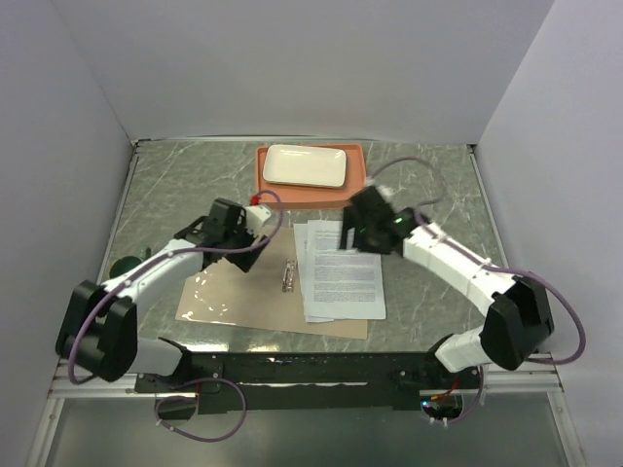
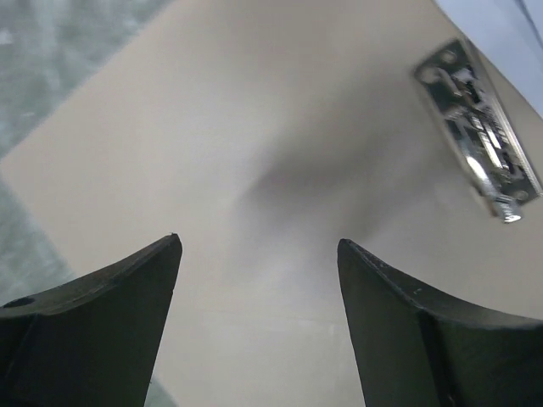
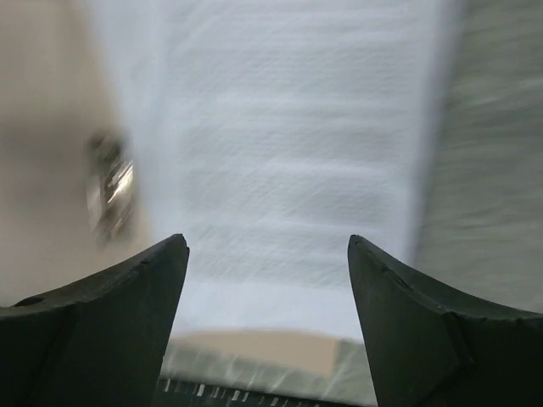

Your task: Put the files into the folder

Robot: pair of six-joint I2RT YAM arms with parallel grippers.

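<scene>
While both arms hang over the desk (image 1: 438, 195), the folder (image 1: 243, 297) lies open and flat by the near edge, left of centre, clip (image 2: 479, 127) at its middle. Files (image 1: 341, 282) rest on its right half, slightly fanned, their right side overhanging onto the desk. Left gripper (image 2: 259, 246): jaws spread, nothing between, above the folder's bare left half. Right gripper (image 3: 267, 242): jaws spread, empty, over the files' far end; view blurred. Tray (image 1: 268, 185) with plate (image 1: 305, 165) at far edge.

Plain white walls (image 1: 292, 58) enclose the green marbled worktop (image 1: 165, 185) on three sides, under soft, even light.
</scene>
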